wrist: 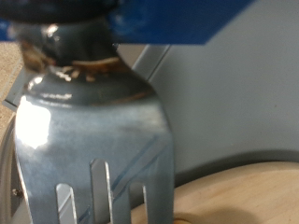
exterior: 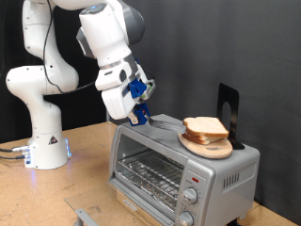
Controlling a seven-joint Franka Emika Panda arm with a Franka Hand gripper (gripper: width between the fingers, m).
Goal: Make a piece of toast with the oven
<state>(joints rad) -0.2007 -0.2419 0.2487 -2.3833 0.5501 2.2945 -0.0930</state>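
Piece of toast (exterior: 201,125): pale slice with tan crust, uppermost of the bread stacked on a round wooden board (exterior: 209,146); a second bread slice (exterior: 206,137) lies directly beneath it. The board sits on the oven's top, toward the exterior view's right end.

Oven (exterior: 179,167): silver-grey countertop unit, glass door folded down open, wire rack visible inside, two round knobs (exterior: 188,205) and a red mark at its lower right front. It stands on a wooden table (exterior: 80,155).

Fork (wrist: 93,131): metal, fills the wrist view, tines pointing toward the board's pale rim (wrist: 243,191); its handle end runs up under blue finger parts.

Gripper (exterior: 138,105): at roughly 9 o'clock from the toast, just above the oven's top left corner, blue fingers closed on the fork's handle, fork shaft reaching toward the board at 3 o'clock.

Dark upright stand (exterior: 228,113): behind the board, at 1 o'clock from the toast.

Arm base (exterior: 42,141): white, on the table at 9 o'clock, well apart from the oven.
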